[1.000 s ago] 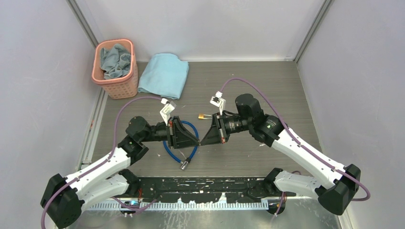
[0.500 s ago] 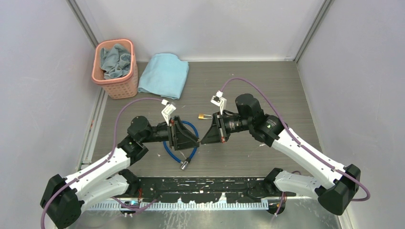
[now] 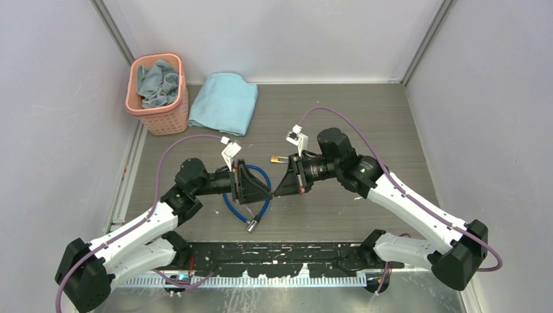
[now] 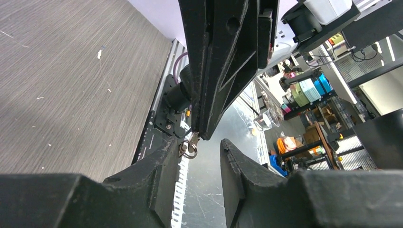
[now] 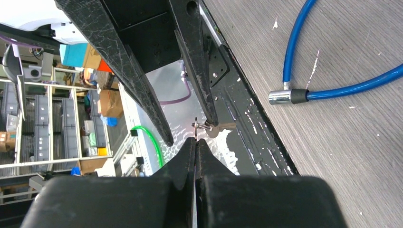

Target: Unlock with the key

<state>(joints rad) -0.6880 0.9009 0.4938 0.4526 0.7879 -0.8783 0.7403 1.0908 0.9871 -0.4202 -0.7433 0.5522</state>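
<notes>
Both grippers meet tip to tip above the table. My right gripper [image 3: 276,193] [image 5: 196,140] is shut on the key [image 5: 209,129], a tiny silvery key on a small ring that sticks out past its tips. My left gripper [image 3: 269,193] [image 4: 199,142] faces it, open. The key [image 4: 193,142] hangs between the left jaws, and its ring rests against the left finger [image 4: 161,161]. The small brass padlock [image 3: 278,158] lies on the table behind the grippers, apart from both.
A blue cable [image 3: 229,203] [image 5: 294,47] loops on the table under the left gripper, its silver end [image 3: 252,225] [image 5: 280,97] toward the near edge. A pink basket [image 3: 156,98] with cloth and a folded blue towel [image 3: 224,101] sit at the back left. A black rail [image 3: 280,251] runs along the front.
The left jaws stand wider apart than a second ago. The right arm has edged slightly left, its gripper still shut on the key.
</notes>
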